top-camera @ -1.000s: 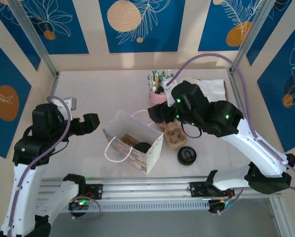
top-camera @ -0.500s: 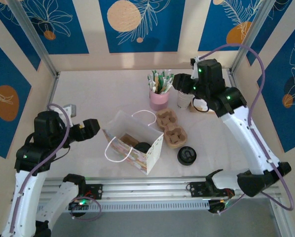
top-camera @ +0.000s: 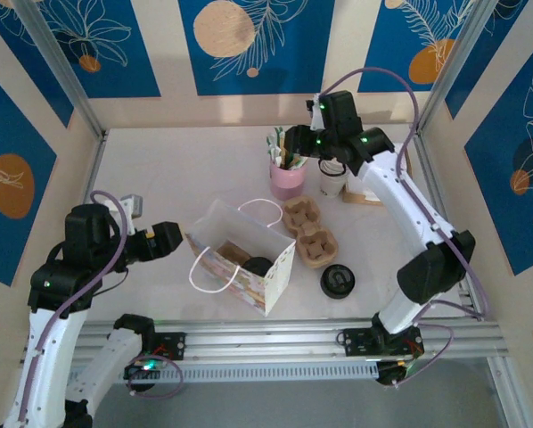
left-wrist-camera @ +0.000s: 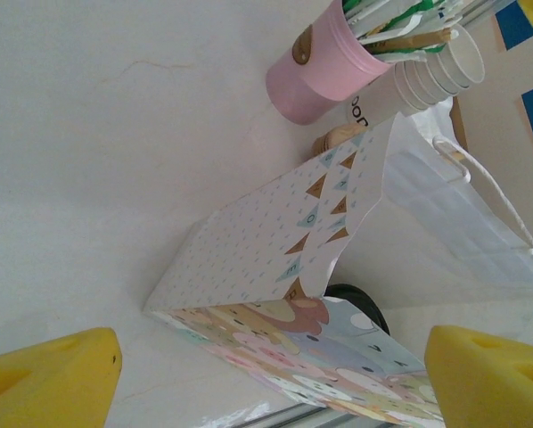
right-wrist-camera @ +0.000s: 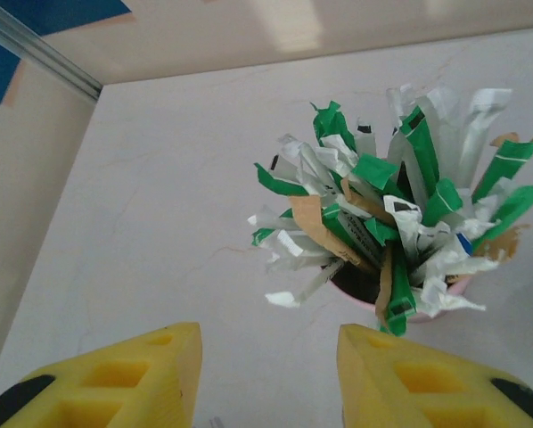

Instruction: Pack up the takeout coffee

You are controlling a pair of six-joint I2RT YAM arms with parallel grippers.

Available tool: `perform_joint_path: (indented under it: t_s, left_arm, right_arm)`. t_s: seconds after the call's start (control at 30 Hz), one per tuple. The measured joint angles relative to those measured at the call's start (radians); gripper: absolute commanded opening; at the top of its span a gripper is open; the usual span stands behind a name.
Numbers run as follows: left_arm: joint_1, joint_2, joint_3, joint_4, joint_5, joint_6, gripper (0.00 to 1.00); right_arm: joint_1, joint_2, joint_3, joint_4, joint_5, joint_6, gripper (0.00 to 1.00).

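Top view, left gripper [top-camera: 170,237]: jaws wide apart, empty, facing the paper bag [top-camera: 240,260]
Top view, right gripper [top-camera: 295,145]: at the back, above the pink cup [top-camera: 286,178], beside the stacked cups [top-camera: 332,181]
Top view, takeout coffee [top-camera: 258,265]: black lid showing inside the paper bag; cup tray [top-camera: 307,232] and lid stack [top-camera: 337,282] outside it
Left wrist: jaws spread, nothing between; paper bag ahead, dark lid inside
Right wrist: jaws partly apart, holding nothing; sachets [right-wrist-camera: 373,214] just beyond the tips
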Motion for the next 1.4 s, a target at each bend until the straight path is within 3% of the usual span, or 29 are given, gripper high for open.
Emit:
perform_joint_path:
  t_s: [0.3, 0.93, 1.17, 1.4]
  left_arm:
    - [0.0, 0.0, 0.0, -0.007, 0.004, 0.0, 0.88]
    - [0.0, 0.0, 0.0, -0.029, 0.003, 0.0, 0.89]
    - [0.0, 0.0, 0.0, -0.029, 0.003, 0.0, 0.88]
    - [0.0, 0.0, -0.005, -0.029, 0.003, 0.0, 0.88]
  right_arm:
    - [0.005, 0.139, 0.09, 0.001, 0.001, -0.02, 0.44]
    - [0.011, 0.268, 0.205, -0.008, 0.064, -0.097, 0.39]
    - [0.023, 0.28, 0.21, -0.013, 0.093, -0.124, 0.31]
    - [0.028, 0.28, 0.236, -0.02, 0.114, -0.143, 0.14]
